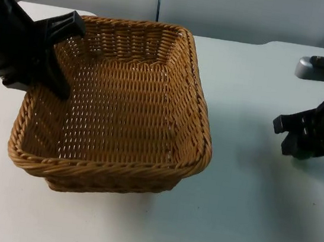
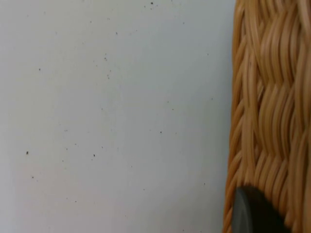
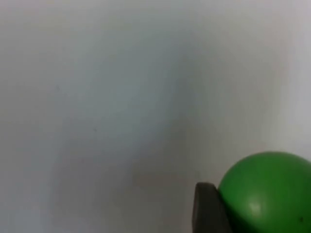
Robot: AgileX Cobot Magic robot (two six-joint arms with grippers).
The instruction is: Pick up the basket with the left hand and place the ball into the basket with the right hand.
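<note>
From the top camera I see the basket [image 1: 119,106] sitting toward the left side of the white desk [image 1: 243,227]. My left tool [image 1: 57,53] is at the basket's far left rim, one finger outside the wall and one reaching down inside, so it looks clamped on the rim. I can't tell whether the basket is off the desk yet. My right tool [image 1: 294,138] hangs over the desk well to the right of the basket, pointed toward it.

Through the left wrist camera, the woven wall of the basket [image 2: 269,111] runs beside bare desk [image 2: 112,116], with a black fingertip [image 2: 252,213] pressed against the wicker.

Through the right wrist camera, a green ball [image 3: 269,194] sits right against the black fingertip [image 3: 206,208], with the desk [image 3: 121,97] beyond. I judge the right tool is closed on the ball and carrying it.

So the basket grip and ball pickup look done; the ball isn't in the basket, so carrying it across and dropping it remain. I can read no brand, label or writing anywhere.
</note>
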